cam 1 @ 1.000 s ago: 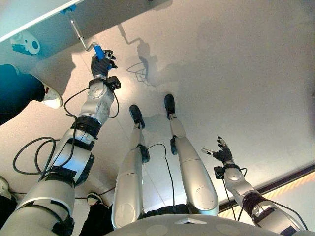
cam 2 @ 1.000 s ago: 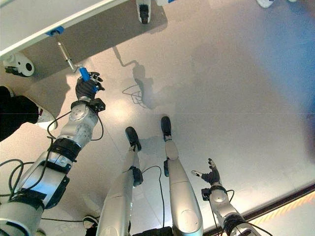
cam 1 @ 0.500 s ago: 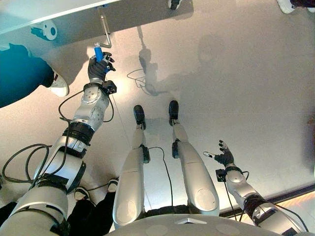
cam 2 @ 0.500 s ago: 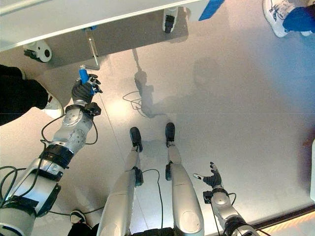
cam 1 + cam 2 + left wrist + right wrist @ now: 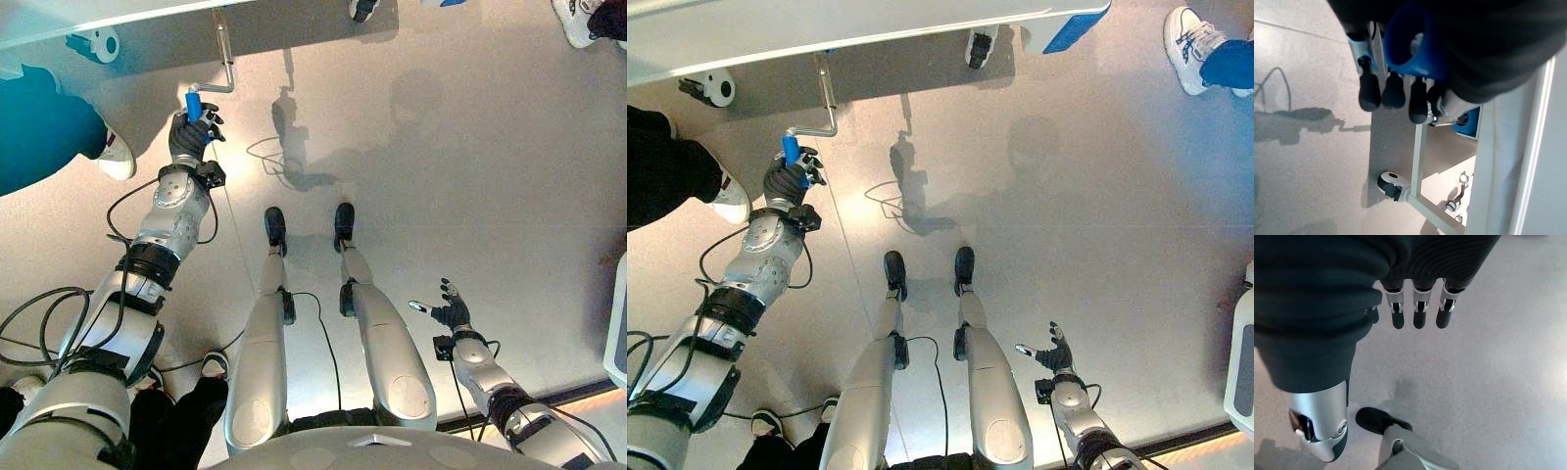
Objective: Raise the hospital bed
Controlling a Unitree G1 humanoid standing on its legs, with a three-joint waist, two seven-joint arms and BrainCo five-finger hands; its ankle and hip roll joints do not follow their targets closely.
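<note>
left eye view | left hand (image 5: 189, 135) clamped on blue crank handle (image 5: 194, 103) | right hand (image 5: 449, 311) spread

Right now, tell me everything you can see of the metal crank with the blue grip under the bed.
The metal crank with the blue grip is a thin silver rod that runs out from under the white bed frame, bends sideways, and ends in a blue cylindrical grip. The left hand is curled round that grip. The crank hangs above the grey floor.

Grey floor (image 5: 1097, 196) under bed castor (image 5: 977, 47)
</note>
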